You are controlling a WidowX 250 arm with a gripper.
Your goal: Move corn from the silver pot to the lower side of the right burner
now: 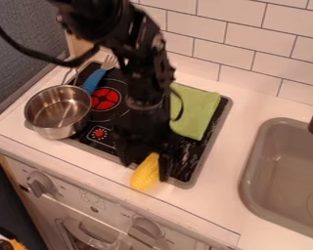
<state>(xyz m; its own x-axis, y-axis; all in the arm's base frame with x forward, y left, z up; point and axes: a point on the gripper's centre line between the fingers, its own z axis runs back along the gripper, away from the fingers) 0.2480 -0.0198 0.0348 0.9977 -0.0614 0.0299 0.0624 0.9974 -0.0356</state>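
The black gripper [146,163] hangs over the front edge of the stove, right of the pot, shut on the yellow corn [145,175]. One finger stands along the corn's right side; the corn's upper end is partly hidden by the gripper. Its lower end points toward the counter's front edge. Whether the corn touches the surface below, I cannot tell. The silver pot [57,111] sits at the stove's left side, and its visible inside holds no corn. The arm covers much of the right burner area.
A green cloth [195,111] lies on the right rear of the black stove top [203,152]. A blue-handled fork [94,79] rests behind the pot. The grey sink [249,168] is at the right, and a tiled wall [251,42] stands behind the counter [211,207].
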